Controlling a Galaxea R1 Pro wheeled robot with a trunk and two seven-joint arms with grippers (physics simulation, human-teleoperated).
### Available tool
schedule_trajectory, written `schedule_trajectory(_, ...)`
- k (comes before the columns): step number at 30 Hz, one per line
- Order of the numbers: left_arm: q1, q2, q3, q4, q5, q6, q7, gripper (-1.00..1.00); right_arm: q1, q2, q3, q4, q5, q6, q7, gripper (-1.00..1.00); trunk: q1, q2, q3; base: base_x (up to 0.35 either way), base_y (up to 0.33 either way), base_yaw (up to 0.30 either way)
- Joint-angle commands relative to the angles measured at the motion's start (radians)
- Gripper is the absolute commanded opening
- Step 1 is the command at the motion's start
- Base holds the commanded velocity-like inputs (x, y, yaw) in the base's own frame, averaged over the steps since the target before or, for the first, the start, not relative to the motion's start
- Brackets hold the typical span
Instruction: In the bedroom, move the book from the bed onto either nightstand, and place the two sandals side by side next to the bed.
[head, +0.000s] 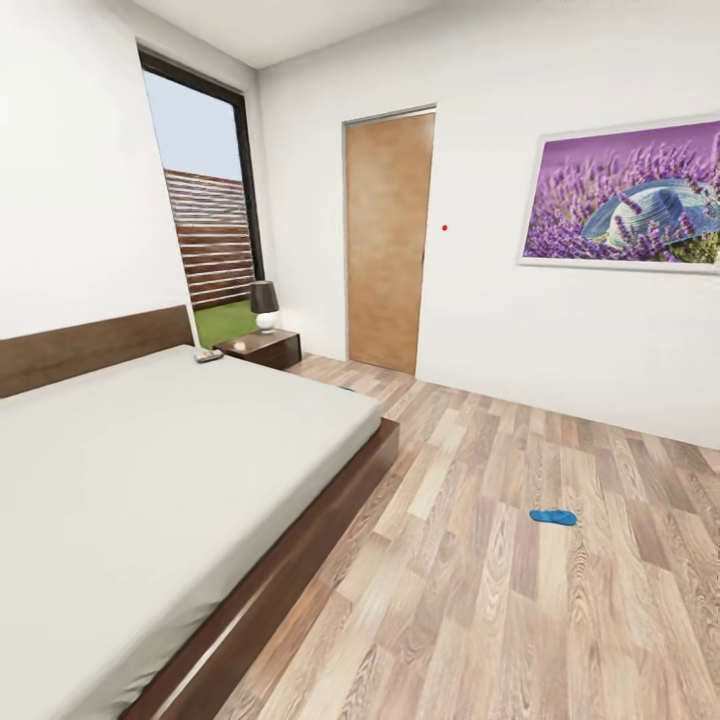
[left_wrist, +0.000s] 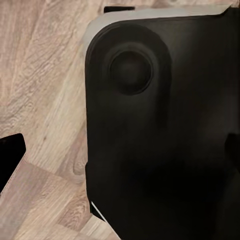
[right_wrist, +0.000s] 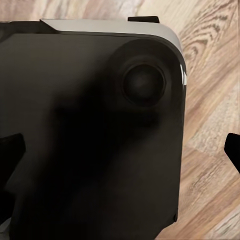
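Head view: bedroom w/ white walls and wood-plank floor (head: 480, 600). The bed (head: 150, 480), dark brown frame, light-grey mattress, takes the near left part of the room, headboard against the left wall. The book (head: 208, 354) lies on the mattress at its far corner, by the headboard end, close to the mattress edge nearest the nightstand (head: 262, 349). Nightstand stands just beside that corner of the bed, under the tall dark-framed window (head: 205, 200), w/ a small dark-shaded lamp (head: 265, 304) on top. Light-brown door (head: 388, 240) is shut in the far wall; lavender picture (head: 625, 195) hangs right of it.

One blue sandal (head: 553, 517) lies flat on the open floor, well apart from the bed's foot-side edge. A bit of blue (head: 346, 388) shows at the mattress's far foot corner, prob. the 2nd sandal, mostly hidden.

Wrist views: each shows a dark rounded robot body panel (left_wrist: 165, 130) over plank floor, w/ dark fingertips (left_wrist: 11, 155) at the frame edges. Left hand, right hand: can't tell how far open; nothing visibly held.
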Motion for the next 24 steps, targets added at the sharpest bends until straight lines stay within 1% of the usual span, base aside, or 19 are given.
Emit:
schedule_trajectory(1, 0.001, 0.0, 0.006, -0.012, 0.001, 0.005, 0.001, 1.0, -0.001, -0.001, -0.002, 0.001, -0.001, -0.001, 0.0, 1.0, 0.0, 0.0, -0.001, 0.0, 0.0, -0.155)
schedule_trajectory(4, 0.001, 0.0, 0.031, -0.033, 0.002, 0.004, 0.0, 1.0, -0.001, -0.003, -0.001, 0.001, -0.001, -0.001, 0.0, 1.0, 0.0, 0.0, -0.001, 0.0, 0.0, -0.156)
schedule_trajectory(10, 0.001, -0.003, 0.106, -0.068, 0.002, 0.002, -0.005, 1.0, -0.001, -0.005, -0.001, 0.0, -0.001, -0.002, -0.002, 1.0, 0.0, 0.0, -0.001, 0.0, 0.0, -0.156)
schedule_trajectory(13, 0.001, -0.006, 0.132, -0.096, 0.001, 0.001, -0.007, 1.0, -0.001, -0.007, -0.001, -0.002, -0.001, -0.002, -0.003, 1.0, 0.0, 0.0, -0.001, 0.0, 0.0, -0.156)
schedule_trajectory(17, 0.001, -0.011, 0.149, -0.133, 0.001, 0.001, -0.008, 1.0, -0.001, -0.009, -0.001, -0.006, -0.001, -0.003, -0.005, 1.0, 0.0, 0.0, -0.001, 0.0, 0.0, -0.15)
schedule_trajectory(24, 0.001, -0.016, 0.159, -0.191, 0.001, 0.001, -0.009, 1.0, -0.001, -0.014, 0.001, -0.019, -0.001, -0.014, -0.006, 1.0, 0.0, 0.0, -0.001, 0.0, 0.0, -0.1)
